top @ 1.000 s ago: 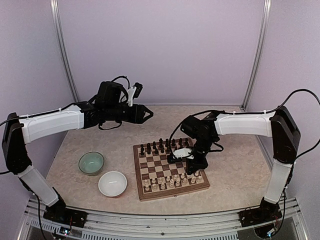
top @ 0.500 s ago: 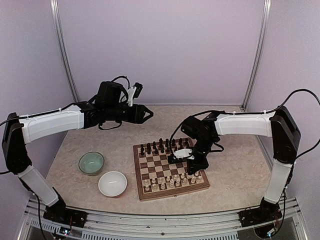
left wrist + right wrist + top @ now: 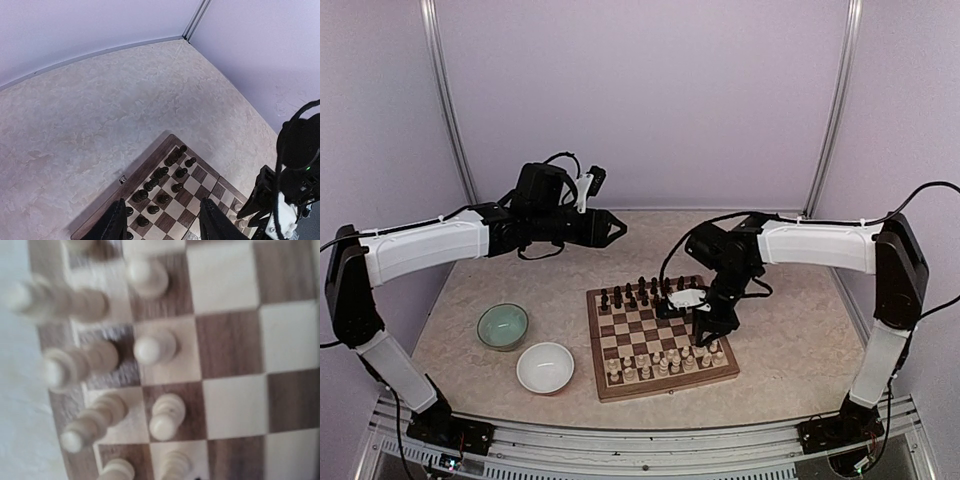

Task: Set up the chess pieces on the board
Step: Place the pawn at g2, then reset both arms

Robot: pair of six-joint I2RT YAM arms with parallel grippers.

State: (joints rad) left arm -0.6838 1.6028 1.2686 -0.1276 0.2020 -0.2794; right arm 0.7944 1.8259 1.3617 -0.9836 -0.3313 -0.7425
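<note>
Spreading wall to wall, the marbled counter (image 3: 790, 330) carries everything. The left arm (image 3: 425, 248) reaches from the near left toward the far middle. Its gripper (image 3: 618, 228) hangs in the air, released, with the fingers (image 3: 114, 222) spread and nothing between them. The right arm (image 3: 815, 245) bends in from the right, its gripper (image 3: 704, 335) pointing down over the board's right side, close above the cream pieces (image 3: 660, 363). That wrist view is blurred, but its jaws are opening. The board (image 3: 642, 330) lies near the middle, slightly turned. To its left sit a green bowl (image 3: 503, 326) and, nearer, a white bowl (image 3: 545, 367). Dark pieces (image 3: 640, 293) fill what look like the two far rows, cream ones the two near rows.
</note>
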